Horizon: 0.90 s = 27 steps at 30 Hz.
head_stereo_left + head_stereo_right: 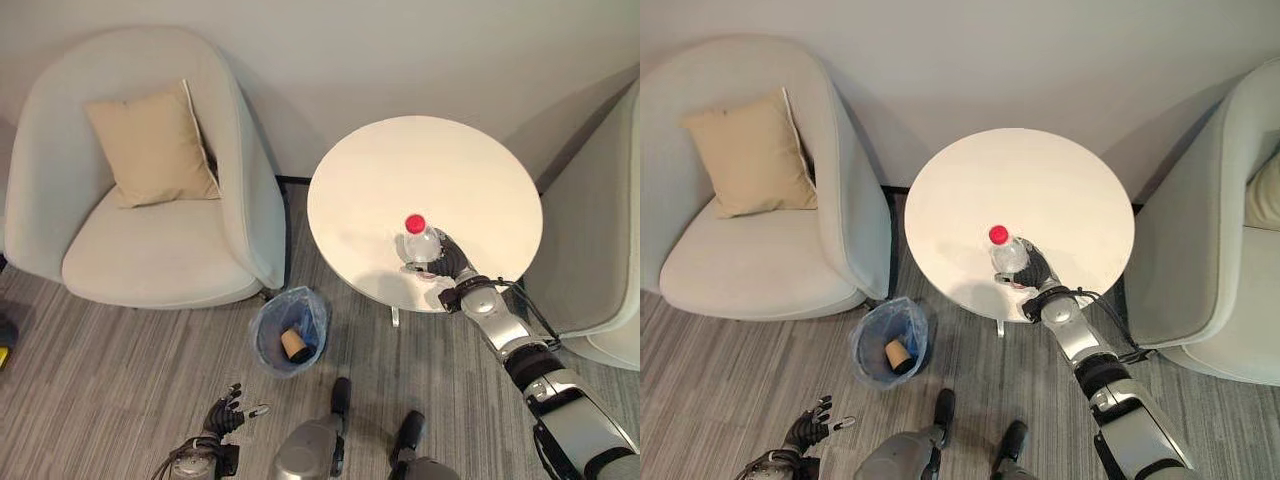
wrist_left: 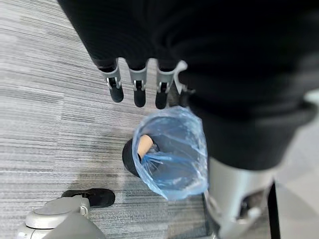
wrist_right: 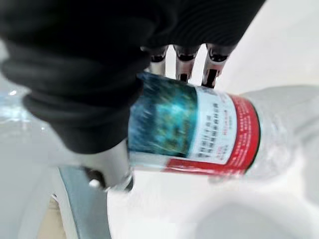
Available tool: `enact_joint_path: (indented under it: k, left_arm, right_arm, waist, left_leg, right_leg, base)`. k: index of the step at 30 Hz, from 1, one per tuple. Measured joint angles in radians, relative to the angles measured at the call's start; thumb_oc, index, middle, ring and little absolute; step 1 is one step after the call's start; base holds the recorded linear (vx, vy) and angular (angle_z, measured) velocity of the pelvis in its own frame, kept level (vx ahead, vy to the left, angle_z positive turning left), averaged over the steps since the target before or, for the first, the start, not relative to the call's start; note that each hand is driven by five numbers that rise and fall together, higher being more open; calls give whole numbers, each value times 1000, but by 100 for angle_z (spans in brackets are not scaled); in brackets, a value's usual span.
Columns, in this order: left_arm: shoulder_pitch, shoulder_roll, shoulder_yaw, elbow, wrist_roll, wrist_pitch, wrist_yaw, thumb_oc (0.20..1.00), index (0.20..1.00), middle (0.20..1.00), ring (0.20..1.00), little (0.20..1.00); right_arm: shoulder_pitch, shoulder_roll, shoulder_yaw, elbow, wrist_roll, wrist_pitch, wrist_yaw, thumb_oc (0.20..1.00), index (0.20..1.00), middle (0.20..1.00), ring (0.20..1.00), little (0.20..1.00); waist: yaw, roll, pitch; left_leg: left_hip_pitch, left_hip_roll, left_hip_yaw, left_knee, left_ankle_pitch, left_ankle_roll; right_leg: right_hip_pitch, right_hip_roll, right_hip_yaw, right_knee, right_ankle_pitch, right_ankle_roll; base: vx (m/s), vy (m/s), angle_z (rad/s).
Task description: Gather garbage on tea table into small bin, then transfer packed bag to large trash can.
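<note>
**Bottle in the right robot hand on the tabletop, bin waiting on the floor**

At the far left stood one pale armchair [image 1: 150, 200] holding a single tan cushion [image 1: 150, 145] propped against its back. Low at the left, the left robot hand [image 1: 225, 412] hung over the grey carpet [image 1: 100, 340], its fingers [image 2: 139, 89] straight and relaxed, holding nothing.

Just right of that chair, on the carpet beside the table's foot, sat the one small bin [image 1: 290, 330], dark and lined with a blue plastic bag [image 2: 177, 149] whose rim stood open. Inside it lay one brown cup-like item [image 1: 295, 345], leaning against the bin's wall; nothing more could be made out in the bag.

Next came the round white tabletop [image 1: 425, 170]. One clear plastic bottle [image 1: 421, 243] with a red cap [image 1: 415, 222] stood near its front edge, upright, its long axis vertical and the cap pointing up. A label [image 3: 199, 132] with a blue-green panel and a red band wrapped its body. The right robot hand [image 1: 452, 262] reached in from the lower right and was wrapped round the bottle: in the right wrist view the fingers [image 3: 184, 67] lay behind the label while the dark cover pressed against the near side.

At the far right stood a second pale armchair [image 1: 1210, 260], partly in view, making two chairs in all.
</note>
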Motion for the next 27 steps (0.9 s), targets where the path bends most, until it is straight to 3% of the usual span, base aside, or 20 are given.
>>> enact_joint_path:
  k: [5, 12, 15, 21, 23, 24, 25, 26, 27]
  left_arm:
    - [0, 11, 11, -1, -3, 0, -1, 1000, 1000, 1000, 1000, 1000]
    - [4, 9, 19, -10, -3, 3, -2, 1000, 1000, 1000, 1000, 1000]
    - [8, 8, 20, -21, -2, 7, -4, 1000, 1000, 1000, 1000, 1000]
    - [23, -26, 20, -40, 1, 20, -10, 1000, 1000, 1000, 1000, 1000]
    - [13, -36, 21, -35, 1, 25, -15, 1000, 1000, 1000, 1000, 1000]
    - [12, -39, 20, -32, 1, 24, -16, 1000, 1000, 1000, 1000, 1000]
    - [2, -42, 24, -32, 1, 25, -17, 1000, 1000, 1000, 1000, 1000]
    - [-17, -48, 34, -30, 1, 25, -18, 1000, 1000, 1000, 1000, 1000]
    - [-18, -50, 33, -34, 1, 25, -21, 1000, 1000, 1000, 1000, 1000]
  right_arm:
    - [7, 2, -19, -38, 67, 1, 0, 200, 200, 200, 200, 200]
    - [211, -30, -76, -361, 86, -22, 35, 200, 200, 200, 200, 200]
    - [272, -33, -87, -411, 86, -31, 56, 200, 200, 200, 200, 200]
    - [435, -28, -171, -514, 89, -60, 80, 200, 200, 200, 200, 200]
    - [454, -29, -180, -518, 89, -66, 82, 200, 200, 200, 200, 200]
    - [455, -34, -181, -518, 86, -66, 81, 200, 200, 200, 200, 200]
    - [457, -43, -186, -521, 84, -66, 79, 200, 200, 200, 200, 200]
    - [461, -47, -193, -524, 79, -66, 78, 200, 200, 200, 200, 200]
    - [461, -53, -195, -530, 68, -66, 74, 200, 200, 200, 200, 200]
  waist:
    - [-3, -5, 8]
    - [-6, -12, 15]
    - [-10, -13, 15]
    - [-18, 8, 21]
    - [-28, 17, 28]
    - [-28, 26, 29]
    - [-41, 22, 34]
    - [-66, 0, 45]
    - [-71, 0, 44]
  left_leg:
    - [3, 0, -1, 0, 0, 0]
    - [46, 0, -7, -5, 0, 0]
    - [55, 0, -26, -20, 0, -13]
    - [11, -14, -112, -16, 27, -55]
    - [-7, 1, -36, -12, -16, -64]
    - [-13, 11, 45, -10, -50, -45]
    - [-16, 28, 155, -7, -93, -69]
    - [-16, 36, 272, 28, -89, -75]
    - [-17, 58, 319, 66, -93, -64]
  right_leg:
    - [3, 1, 0, 0, -1, 0]
    - [46, 2, -6, 0, -7, 3]
    - [60, 4, -17, 0, -13, 4]
    - [71, 10, -122, 0, -16, -1]
    - [82, -10, -180, 0, -16, -5]
    - [91, -20, -218, 10, -17, -2]
    - [97, -42, -252, 19, -24, 5]
    - [113, -80, -294, 21, -28, 9]
    - [120, -105, -306, 37, -38, 10]
  base:
    - [-21, -13, 2]
    - [-17, -37, 2]
    - [-80, -76, 14]
    - [-77, -28, 53]
    - [-26, 61, 82]
    - [24, 118, 83]
    - [81, 110, 110]
    - [96, 244, 108]
    - [146, 260, 79]
